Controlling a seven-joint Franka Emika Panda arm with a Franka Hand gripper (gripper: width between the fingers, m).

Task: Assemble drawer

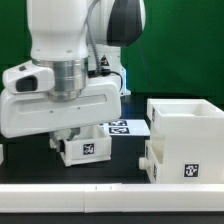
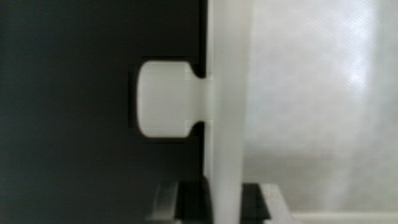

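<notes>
In the exterior view my gripper (image 1: 76,134) hangs over a small white tray (image 1: 88,149) with a tag on its side, left of centre. In the wrist view the tray's thin front wall (image 2: 226,60) runs up between my two fingertips (image 2: 183,202), which stand on either side of it and look closed on it. The tray's round knob (image 2: 169,98) sticks out from that wall. The large white casing (image 1: 188,128) stands at the exterior view's right, with a second knobbed tray part (image 1: 152,162) at its lower left side.
The marker board (image 1: 128,127) lies flat behind the held tray. A white rail (image 1: 110,200) runs along the front edge. The robot's bulky arm (image 1: 60,60) hides the back left.
</notes>
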